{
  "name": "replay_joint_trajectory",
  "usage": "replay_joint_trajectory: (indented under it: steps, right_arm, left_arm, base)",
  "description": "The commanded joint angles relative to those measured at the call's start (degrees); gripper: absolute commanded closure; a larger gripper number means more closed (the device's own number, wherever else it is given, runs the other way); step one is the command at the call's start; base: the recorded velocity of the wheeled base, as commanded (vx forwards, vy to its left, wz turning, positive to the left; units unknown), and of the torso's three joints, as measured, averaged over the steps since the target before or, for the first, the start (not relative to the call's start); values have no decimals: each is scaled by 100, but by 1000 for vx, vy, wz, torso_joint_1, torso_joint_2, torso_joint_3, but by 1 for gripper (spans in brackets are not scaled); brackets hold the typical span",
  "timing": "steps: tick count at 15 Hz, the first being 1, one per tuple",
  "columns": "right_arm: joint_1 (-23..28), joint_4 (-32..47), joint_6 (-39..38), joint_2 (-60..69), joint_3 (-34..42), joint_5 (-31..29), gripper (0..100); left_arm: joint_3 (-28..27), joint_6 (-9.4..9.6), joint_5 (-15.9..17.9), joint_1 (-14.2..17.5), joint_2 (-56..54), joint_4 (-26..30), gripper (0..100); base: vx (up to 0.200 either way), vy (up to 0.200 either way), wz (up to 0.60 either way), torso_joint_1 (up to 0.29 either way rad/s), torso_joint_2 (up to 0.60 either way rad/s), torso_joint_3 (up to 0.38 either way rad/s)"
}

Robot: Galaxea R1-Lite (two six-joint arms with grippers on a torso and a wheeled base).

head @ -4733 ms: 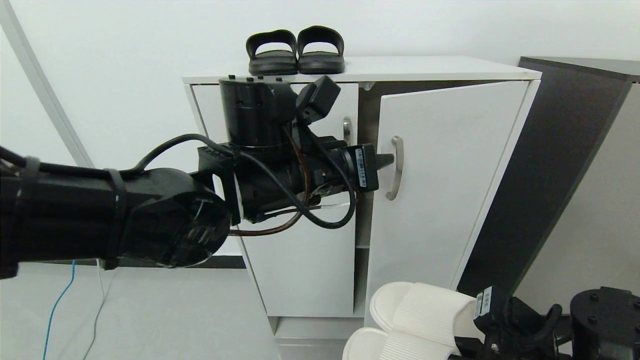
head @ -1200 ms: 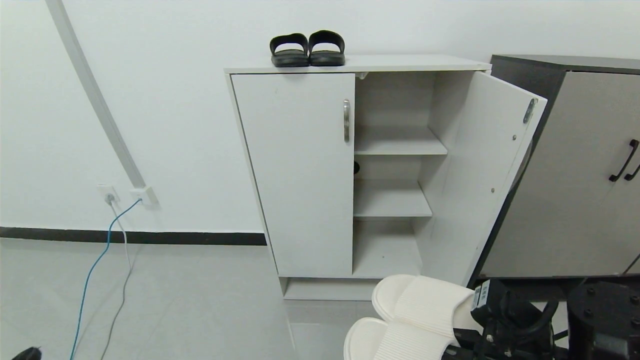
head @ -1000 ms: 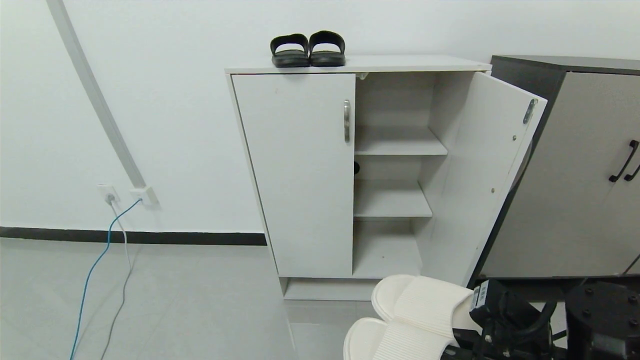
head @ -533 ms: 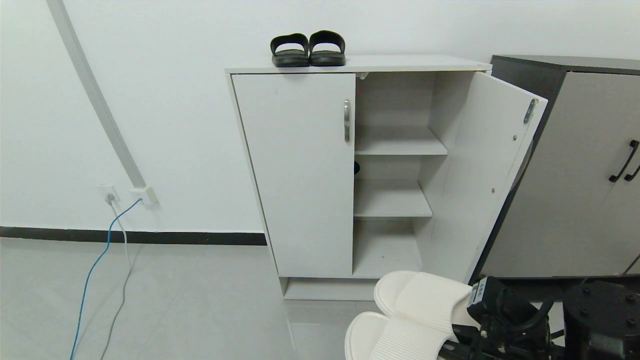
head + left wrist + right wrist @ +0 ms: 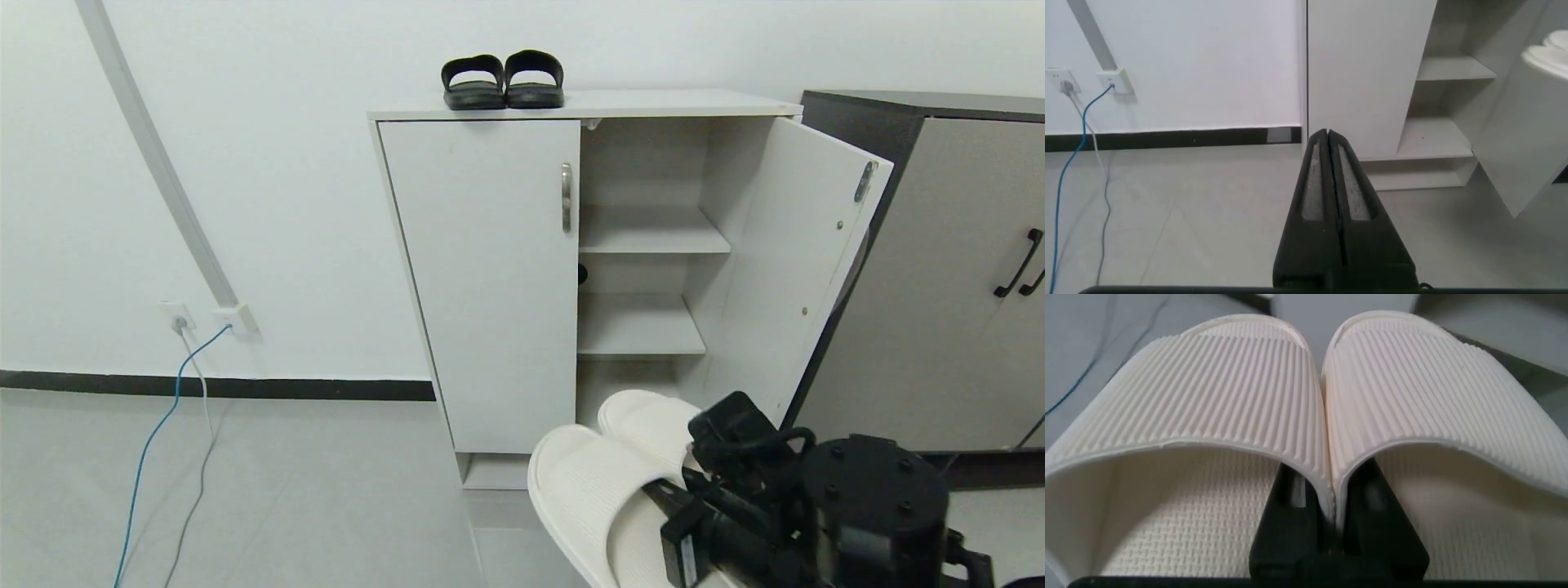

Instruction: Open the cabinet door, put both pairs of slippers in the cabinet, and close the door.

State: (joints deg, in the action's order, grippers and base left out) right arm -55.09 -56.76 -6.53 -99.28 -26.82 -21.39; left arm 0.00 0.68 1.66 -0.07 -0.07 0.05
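Over the last half second the right arm has lifted and swung toward the robot's left, carrying the white slippers (image 5: 600, 482) up from the lower edge of the head view until their toes overlap the lowest opening of the cabinet (image 5: 653, 104). Nothing else in the head view has shifted. The right jaws are clamped on the pair: in the right wrist view they sit under the ribbed straps and pinch the two touching inner side walls together, so one slipper lies to each side of the jaws and both toes point straight ahead of them. Ahead of and above these jaws the right door (image 5: 784, 269) stands swung wide, showing the upper shelf (image 5: 649, 233) and the middle shelf (image 5: 637, 327), both bare. The slippers are not inside the bottom compartment but just in front of it. The left door (image 5: 490, 278) is shut, with its metal handle (image 5: 565, 197) at its inner edge. High above the right jaws and toward the robot's left, the black slippers (image 5: 531, 80) sit side by side on the cabinet top, toes to the wall. The left jaws are pressed together and empty above the floor (image 5: 1192, 212), with the cabinet base ahead of them.
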Motion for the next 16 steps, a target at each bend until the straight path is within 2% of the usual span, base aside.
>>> replay_joint_trajectory:
  steps: [1,2,4,7,10,16]
  right_arm:
    - [-195,33,-366,-847,-755,-743,100]
    - [-160,385,-612,-1164,-1291,-1596,100]
    - [25,921,-885,-1366,-1871,-2378,100]
    - [394,1114,-955,-1630,-2381,-2475,100]
    - [666,763,-806,-2333,-2934,-2466,100]
    - [877,763,-278,-2966,-4182,-2290,100]
  left_arm:
    - [0,2,1,-1,16,-5,100]
    - [-9,-7,-8,-1,16,4,100]
    - [0,-7,-8,-1,16,-5,100]
    - [0,-7,-8,-1,16,-5,100]
    - [0,-16,-8,-1,16,-5,100]
    - [0,-16,-8,-1,16,-5,100]
  base:
    - [0,0,0,0,0,0]
    - [0,-200,0,2,7,-7]
    - [0,-200,0,5,0,0]
    - [0,-200,0,-1,2,2]
    - [0,0,0,0,0,0]
    - [0,0,0,0,0,0]
